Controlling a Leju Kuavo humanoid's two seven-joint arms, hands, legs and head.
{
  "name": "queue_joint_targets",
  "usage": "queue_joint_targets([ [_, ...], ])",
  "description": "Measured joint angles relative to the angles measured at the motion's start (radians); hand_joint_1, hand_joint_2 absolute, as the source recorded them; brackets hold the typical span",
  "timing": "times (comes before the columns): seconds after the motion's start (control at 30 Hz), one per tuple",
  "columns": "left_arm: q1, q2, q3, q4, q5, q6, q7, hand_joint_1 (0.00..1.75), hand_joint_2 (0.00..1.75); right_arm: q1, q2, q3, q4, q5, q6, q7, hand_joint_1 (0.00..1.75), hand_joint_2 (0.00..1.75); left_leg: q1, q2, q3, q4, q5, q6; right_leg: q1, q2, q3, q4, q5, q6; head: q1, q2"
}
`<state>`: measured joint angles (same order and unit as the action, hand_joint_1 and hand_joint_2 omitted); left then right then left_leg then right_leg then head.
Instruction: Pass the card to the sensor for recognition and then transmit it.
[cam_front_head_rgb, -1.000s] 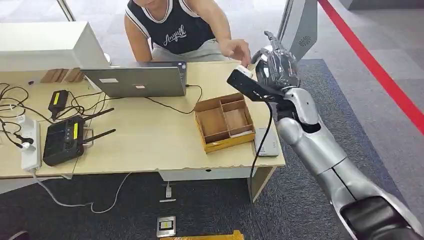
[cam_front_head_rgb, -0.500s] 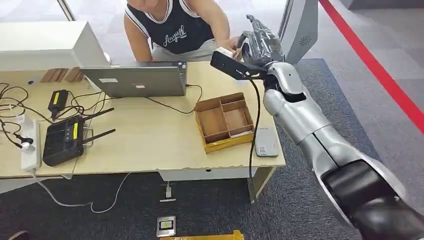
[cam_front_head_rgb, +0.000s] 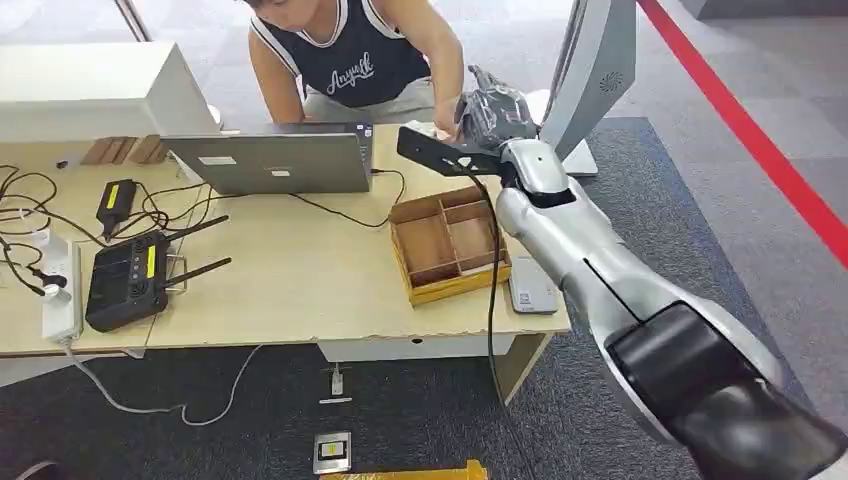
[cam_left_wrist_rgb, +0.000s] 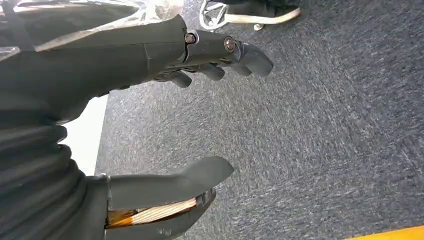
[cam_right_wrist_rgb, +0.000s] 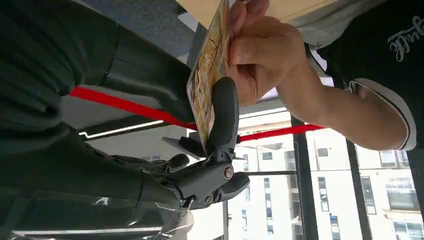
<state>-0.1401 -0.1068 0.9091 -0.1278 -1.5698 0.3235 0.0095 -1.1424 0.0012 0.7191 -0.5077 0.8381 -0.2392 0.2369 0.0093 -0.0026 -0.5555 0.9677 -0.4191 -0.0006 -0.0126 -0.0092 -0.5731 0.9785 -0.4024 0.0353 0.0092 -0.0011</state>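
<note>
My right hand (cam_front_head_rgb: 492, 108) is raised over the table's far right corner, beside the person's hand (cam_front_head_rgb: 447, 125). In the right wrist view the patterned card (cam_right_wrist_rgb: 207, 85) stands edge-on, pinched between my thumb (cam_right_wrist_rgb: 223, 115) and a finger. The person's hand (cam_right_wrist_rgb: 265, 55) grips the same card from the other side. The grey card sensor (cam_front_head_rgb: 531, 285) lies flat on the table's near right corner, well below my hand. My left hand (cam_left_wrist_rgb: 200, 115) hangs over grey carpet, fingers apart and holding nothing.
A partitioned wooden tray (cam_front_head_rgb: 447, 243) sits on the table (cam_front_head_rgb: 300, 290) beside the sensor. A laptop (cam_front_head_rgb: 270, 160), black router (cam_front_head_rgb: 128, 280), power strip (cam_front_head_rgb: 60, 290) and cables fill the left half. A person in a dark vest (cam_front_head_rgb: 350, 60) leans in from behind.
My right arm has swung left and away from me, carrying the card toward the person. The person's hand has stayed at the card and now grips it.
</note>
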Motion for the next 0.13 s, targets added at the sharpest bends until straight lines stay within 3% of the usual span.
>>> queue_joint_targets([
  [0.13, 0.002, 0.000, 0.000, 0.000, 0.000, 0.000, -0.001, 0.00, 1.75, 0.000, 0.006, 0.006, 0.027, -0.001, 0.000, 0.000, 1.75, 1.75, 0.000, 0.000, 0.000, 0.000, 0.000, 0.000, 0.000, 0.000, 0.000, 0.000, 0.000, 0.000, 0.000, 0.000],
])
